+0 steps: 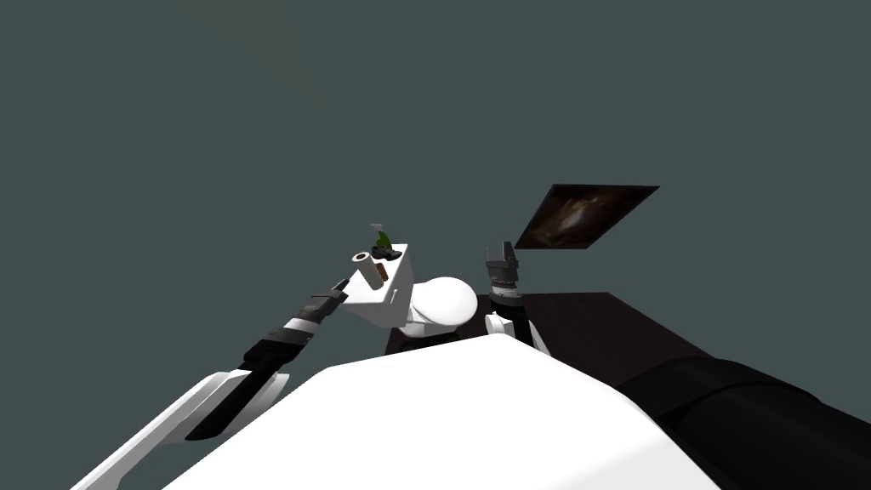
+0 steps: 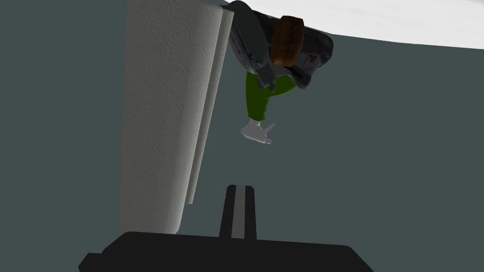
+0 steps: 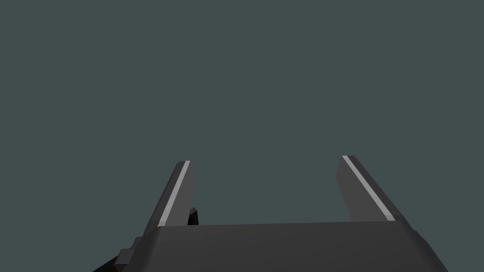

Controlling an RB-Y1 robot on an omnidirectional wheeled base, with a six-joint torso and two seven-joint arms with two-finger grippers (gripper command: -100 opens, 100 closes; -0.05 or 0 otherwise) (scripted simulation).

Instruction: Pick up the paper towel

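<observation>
The paper towel (image 1: 368,267) is a white roll with a brown core, standing upright on the white toilet tank (image 1: 393,293). My left gripper (image 1: 341,283) is at the tank's near corner, just short of the roll. In the left wrist view the embossed paper towel (image 2: 160,118) runs close alongside my left gripper (image 2: 238,189). Its two fingers are shut together with nothing between them, and the roll is beside them, not in them. My right gripper (image 1: 502,252) is raised to the right of the toilet, and its fingers stand open and empty (image 3: 264,160).
A green spray bottle (image 1: 383,237) (image 2: 259,97) and a dark lumpy thing with a brown part (image 2: 288,42) share the tank top behind the roll. The toilet's white lid (image 1: 444,302) is right of the tank. A dark picture (image 1: 587,214) hangs on the grey wall.
</observation>
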